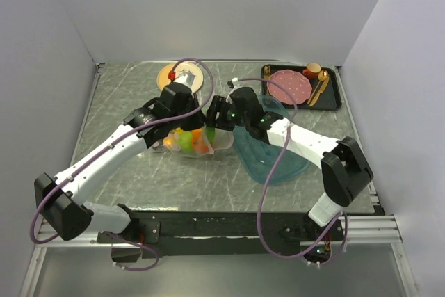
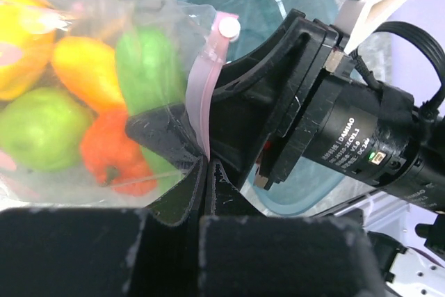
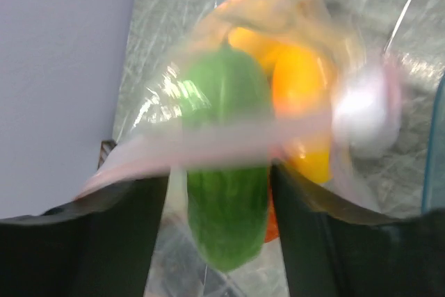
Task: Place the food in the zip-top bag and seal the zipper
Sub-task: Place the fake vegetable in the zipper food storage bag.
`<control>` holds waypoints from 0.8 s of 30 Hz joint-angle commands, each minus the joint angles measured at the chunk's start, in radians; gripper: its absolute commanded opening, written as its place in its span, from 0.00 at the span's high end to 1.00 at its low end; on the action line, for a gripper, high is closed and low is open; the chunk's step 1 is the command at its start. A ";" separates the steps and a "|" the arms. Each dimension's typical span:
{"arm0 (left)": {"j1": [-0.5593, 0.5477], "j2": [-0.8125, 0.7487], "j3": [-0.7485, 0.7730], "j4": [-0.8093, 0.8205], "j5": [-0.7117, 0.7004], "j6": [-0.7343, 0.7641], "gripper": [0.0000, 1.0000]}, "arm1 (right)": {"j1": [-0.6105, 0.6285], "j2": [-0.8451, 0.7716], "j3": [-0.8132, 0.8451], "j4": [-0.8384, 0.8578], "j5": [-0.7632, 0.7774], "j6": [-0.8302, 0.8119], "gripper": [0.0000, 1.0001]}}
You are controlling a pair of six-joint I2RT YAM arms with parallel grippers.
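The zip-top bag point(image 1: 195, 142) lies mid-table between both arms, with the food point(image 2: 42, 126) inside. Only the left wrist view shows the left gripper point(image 2: 207, 172) clamped on the pink zipper point(image 2: 201, 95), below its white slider point(image 2: 228, 28). The blurred right wrist view shows the right gripper point(image 3: 219, 175) with jaws apart, the strip crossing in front of a green cucumber point(image 3: 226, 193). From above, the arms hide the bag's top edge. A teal tray point(image 1: 278, 165) lies just to the right, partly under the right arm.

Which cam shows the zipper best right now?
Left wrist: the zipper is sharp, its pink strip running from the white slider down into the shut left gripper. Right wrist shows it only as a blurred pink band. Top external: cannot make it out.
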 commanded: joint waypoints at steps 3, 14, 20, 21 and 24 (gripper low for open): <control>-0.008 -0.027 0.029 0.046 0.005 0.001 0.99 | 0.034 -0.002 0.003 0.081 -0.070 -0.005 0.23; -0.008 -0.061 0.043 0.014 -0.084 -0.025 0.99 | 0.032 -0.223 -0.025 -0.134 0.235 -0.158 0.14; -0.006 -0.061 0.055 0.006 -0.104 -0.028 0.99 | 0.032 -0.381 -0.091 -0.198 0.341 -0.178 0.14; -0.006 -0.061 0.058 0.006 -0.102 -0.028 0.99 | 0.031 -0.389 -0.101 -0.214 0.355 -0.176 0.15; -0.006 -0.057 0.069 0.001 -0.105 -0.028 0.99 | 0.029 -0.403 -0.146 -0.261 0.384 -0.170 0.20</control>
